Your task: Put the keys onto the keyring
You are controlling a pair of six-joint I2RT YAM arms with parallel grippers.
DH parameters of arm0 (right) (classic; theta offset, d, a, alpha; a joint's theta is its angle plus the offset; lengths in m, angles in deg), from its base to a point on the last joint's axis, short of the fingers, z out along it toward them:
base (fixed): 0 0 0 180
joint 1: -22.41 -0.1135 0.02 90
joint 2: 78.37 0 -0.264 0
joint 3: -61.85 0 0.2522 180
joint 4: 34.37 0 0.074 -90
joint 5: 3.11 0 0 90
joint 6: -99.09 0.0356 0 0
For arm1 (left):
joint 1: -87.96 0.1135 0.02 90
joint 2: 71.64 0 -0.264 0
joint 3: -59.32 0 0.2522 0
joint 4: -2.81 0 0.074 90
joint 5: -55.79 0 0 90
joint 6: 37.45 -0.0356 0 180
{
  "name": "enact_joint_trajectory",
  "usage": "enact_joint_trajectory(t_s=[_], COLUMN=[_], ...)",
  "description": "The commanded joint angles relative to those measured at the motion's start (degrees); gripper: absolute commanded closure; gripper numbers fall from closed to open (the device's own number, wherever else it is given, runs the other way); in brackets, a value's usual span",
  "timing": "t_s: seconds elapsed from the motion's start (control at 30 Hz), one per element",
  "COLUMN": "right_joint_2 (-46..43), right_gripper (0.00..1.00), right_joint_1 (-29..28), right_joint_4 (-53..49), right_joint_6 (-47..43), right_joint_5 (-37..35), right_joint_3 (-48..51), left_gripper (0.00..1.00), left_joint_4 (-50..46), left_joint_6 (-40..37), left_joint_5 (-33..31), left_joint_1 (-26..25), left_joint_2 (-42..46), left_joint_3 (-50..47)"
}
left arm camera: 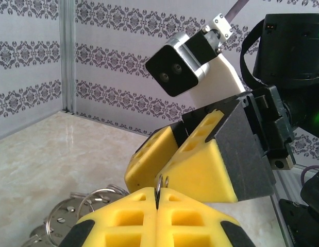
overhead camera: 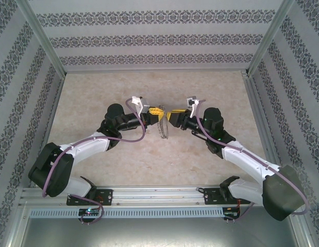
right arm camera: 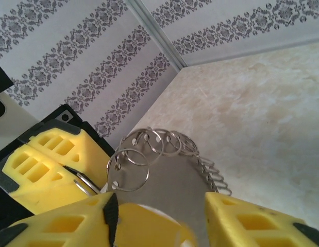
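Marble-look tabletop [overhead camera: 149, 170], damask wallpaper [overhead camera: 149, 41] all round, and both my claws meeting in mid-air over the middle.

My left claw [left arm camera: 157, 194] is clamped shut on a thin wire loop [left arm camera: 160, 182] poking up between the foam pads. The keyring [right arm camera: 200, 163] hangs off that pinch, above the table and between the two claws. My right claw [right arm camera: 162, 201] has its jaws apart with the hoop showing through the gap, and nothing pinched as far as I can see.

It's dull grey metal with a bumpy rim, and the bumps look like a row of small split rings [right arm camera: 129, 165]. That means slippery stuff and springy wire, held by chunky yellow pads. Not ideal lol.

I reckon the step in hand is lining up the right claw on the ring. My advice: leave the left pinch alone so the hoop can't swing, and bring the right in slow and square to the rim. I can't pick out the keys for sure; a yellowish blur low in the right gap might be one.
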Motion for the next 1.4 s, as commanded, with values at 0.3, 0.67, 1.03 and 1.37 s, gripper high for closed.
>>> enact_joint_trajectory(t_s=[0.3, 0.67, 1.03, 1.37], right_joint_2=[-3.48, 2.36, 3.68, 3.32], right_gripper=[0.48, 0.55, 0.81, 1.00], right_joint_1=[3.86, 3.93, 3.89, 4.06], right_joint_4=[3.96, 8.47, 10.00, 9.72], right_joint_6=[-1.56, -0.77, -0.30, -0.54], right_joint_5=[10.27, 18.03, 18.81, 18.62], right_joint_3=[-0.19, -2.08, -2.17, -2.54], left_gripper=[1.00, 1.00, 1.00, 1.00], left_joint_4=[6.60, 10.29, 10.76, 12.06], left_joint_6=[3.22, 7.35, 7.81, 8.95], left_joint_5=[3.59, 5.25, 5.25, 5.19], left_joint_1=[0.32, 0.31, 0.34, 0.35], left_joint_2=[-1.32, -3.03, -3.58, -4.35], left_joint_3=[2.02, 2.59, 2.62, 2.54])
